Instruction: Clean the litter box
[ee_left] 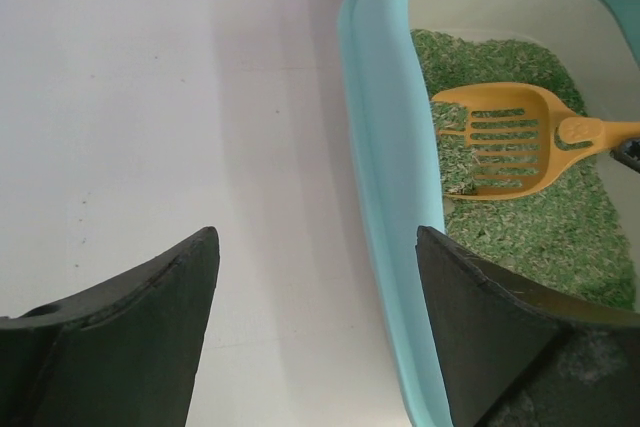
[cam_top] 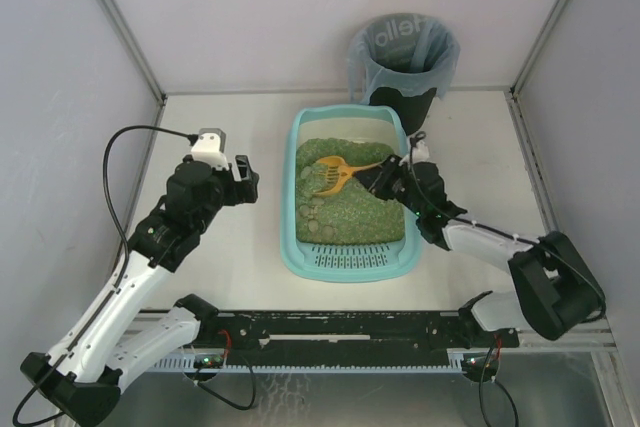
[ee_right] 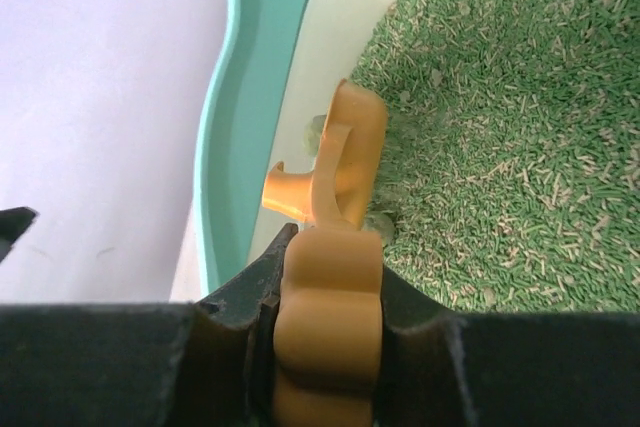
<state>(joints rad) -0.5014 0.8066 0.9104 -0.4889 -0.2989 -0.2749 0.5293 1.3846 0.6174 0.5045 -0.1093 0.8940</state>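
The light-teal litter box [cam_top: 291, 237] lies mid-table with its slotted grille [cam_top: 350, 260] at the near end and green litter [cam_top: 355, 209] inside. My right gripper [cam_top: 385, 179] is shut on the handle of an orange slotted scoop [cam_top: 338, 175], whose head rests on the litter at the far left of the tray. In the right wrist view the handle [ee_right: 330, 292] is clamped between the jaws of the gripper [ee_right: 330, 267]. My left gripper [cam_top: 245, 182] is open and empty just left of the tray wall [ee_left: 385, 197]. The left wrist view shows some litter on the scoop [ee_left: 500, 142].
A round black bin [cam_top: 403, 57] with a grey-blue bag liner stands behind the tray at the back wall. A few pale clumps [cam_top: 312, 217] lie in the litter at the near left. White enclosure walls close in the table on three sides.
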